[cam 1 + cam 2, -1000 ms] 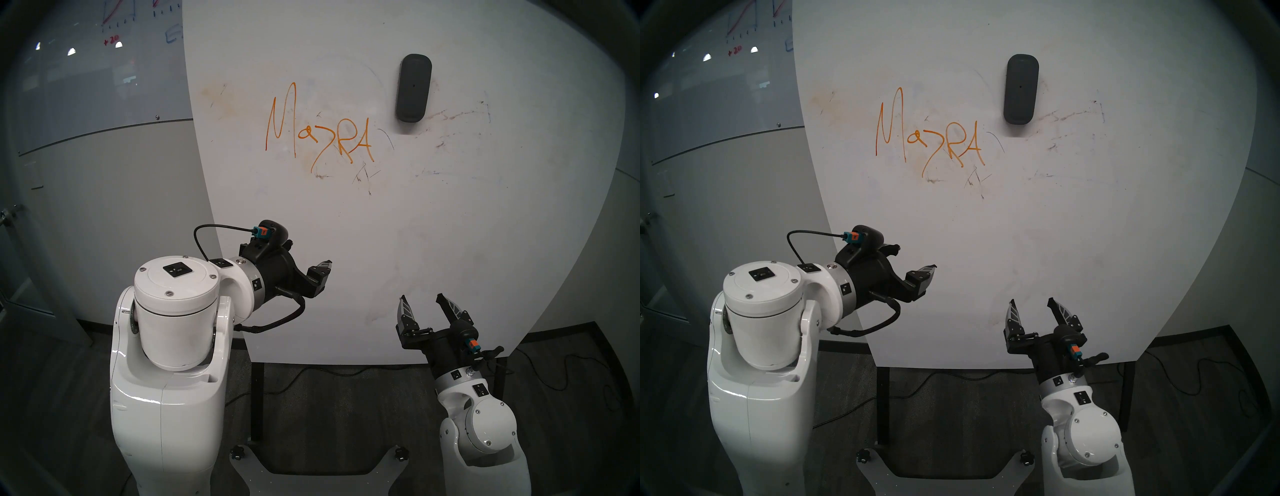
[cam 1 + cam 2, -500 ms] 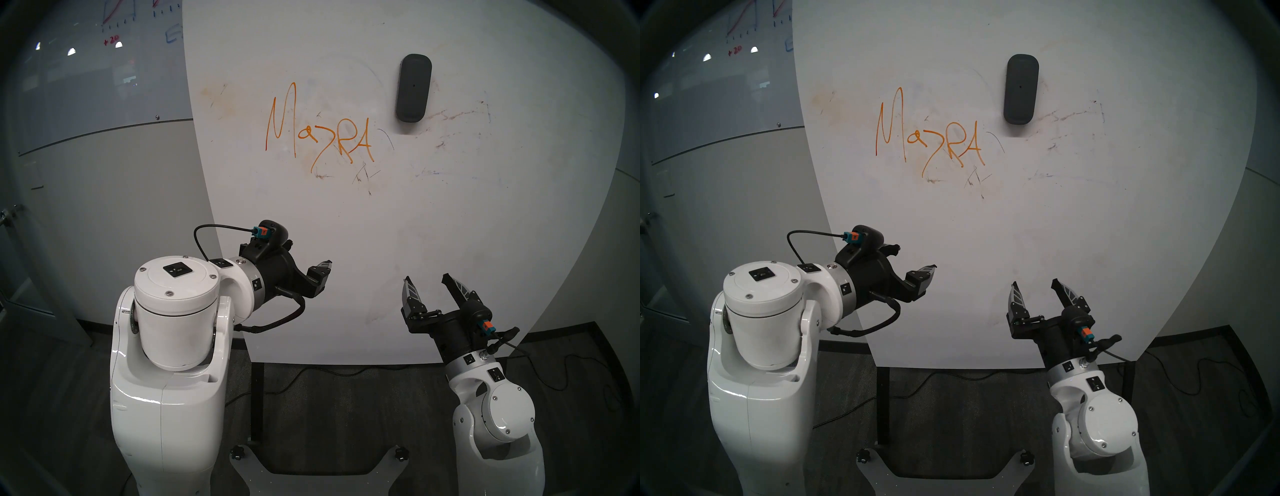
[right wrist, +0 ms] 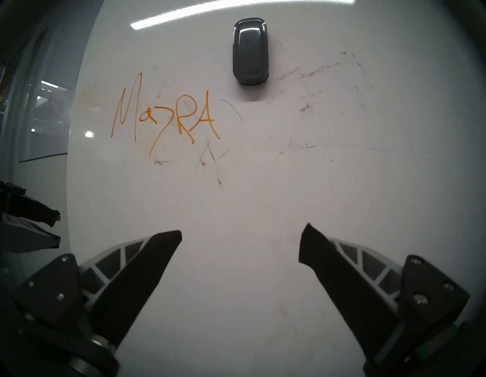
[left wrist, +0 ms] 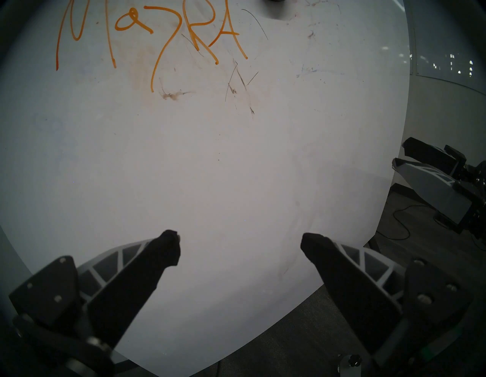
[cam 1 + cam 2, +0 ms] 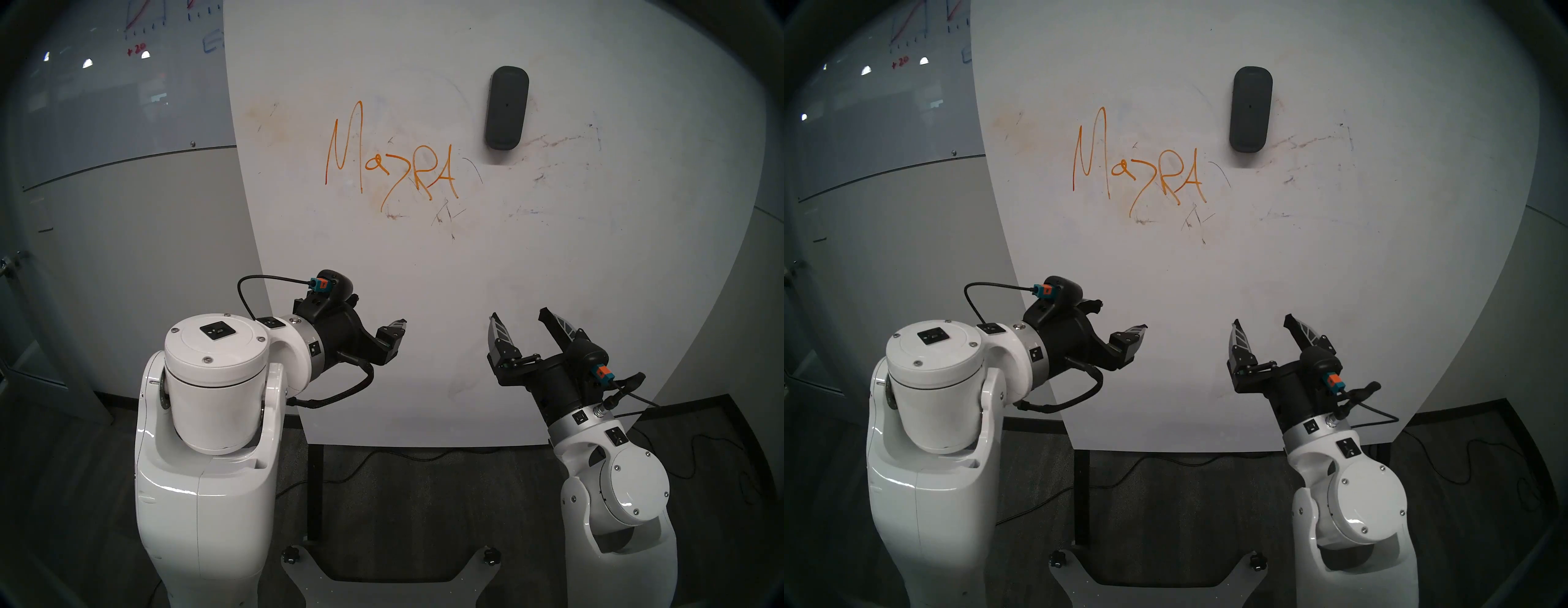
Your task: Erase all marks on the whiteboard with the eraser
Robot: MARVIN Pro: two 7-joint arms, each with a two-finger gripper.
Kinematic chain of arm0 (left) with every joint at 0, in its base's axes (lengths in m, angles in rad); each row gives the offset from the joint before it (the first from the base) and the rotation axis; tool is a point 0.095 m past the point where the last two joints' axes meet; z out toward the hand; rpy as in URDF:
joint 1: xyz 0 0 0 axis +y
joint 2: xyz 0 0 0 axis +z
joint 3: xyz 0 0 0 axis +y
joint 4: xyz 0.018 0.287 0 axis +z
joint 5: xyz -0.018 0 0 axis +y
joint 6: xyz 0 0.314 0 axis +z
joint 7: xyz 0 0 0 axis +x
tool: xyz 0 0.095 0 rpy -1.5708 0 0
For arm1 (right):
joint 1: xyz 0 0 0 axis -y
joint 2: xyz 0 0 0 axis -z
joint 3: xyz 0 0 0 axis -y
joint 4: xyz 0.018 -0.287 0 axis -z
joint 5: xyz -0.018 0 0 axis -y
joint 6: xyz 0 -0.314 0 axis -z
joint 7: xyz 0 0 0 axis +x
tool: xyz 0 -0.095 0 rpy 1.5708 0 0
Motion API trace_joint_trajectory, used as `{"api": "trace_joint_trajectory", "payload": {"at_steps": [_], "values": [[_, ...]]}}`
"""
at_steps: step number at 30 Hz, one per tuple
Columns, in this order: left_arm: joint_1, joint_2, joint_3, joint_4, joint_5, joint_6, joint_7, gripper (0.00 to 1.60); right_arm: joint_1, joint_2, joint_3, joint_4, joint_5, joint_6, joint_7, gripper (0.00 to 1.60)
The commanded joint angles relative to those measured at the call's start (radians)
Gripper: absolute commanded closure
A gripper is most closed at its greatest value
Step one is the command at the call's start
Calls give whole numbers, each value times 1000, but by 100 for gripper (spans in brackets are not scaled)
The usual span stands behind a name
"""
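The right gripper (image 5: 521, 320) has climbed up the face of the whiteboard (image 5: 551, 263) since a second ago, jaws spread wide and empty, while the left gripper (image 5: 392, 335) has kept its place, equally agape with nothing in it. The eraser (image 5: 506, 107) clings upright to the board at about one o'clock from the orange marks (image 5: 390, 163); the right wrist view shows it whole (image 3: 250, 51), whereas the left wrist view cuts it off at the top edge and catches the letters (image 4: 147, 34) close. Behind, at ten o'clock, a glass board (image 5: 106, 93) carries red and blue graphs, and cables (image 5: 382, 460) trail over dark carpet.
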Motion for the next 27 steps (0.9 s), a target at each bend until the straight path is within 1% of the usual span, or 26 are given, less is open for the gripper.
{"api": "trace_joint_trajectory", "payload": {"at_steps": [1,12,13,15,20,27], "values": [[-1,0,0,-14,0,-1,0,0,83,-16,-34,-53,-34,50,-32,0],[-1,0,0,-13,0,-1,0,0,212,-30,-54,-73,-70,187,-65,0],[-1,0,0,-13,0,-1,0,0,207,-30,-56,-80,-71,184,-73,0],[-1,0,0,-13,0,-1,0,0,239,-32,-59,-73,-76,195,-81,0],[-1,0,0,-14,0,0,0,0,273,-33,-65,-64,-83,232,-92,0],[-1,0,0,-15,0,0,0,0,282,-34,-68,-63,-86,248,-97,0]]}}
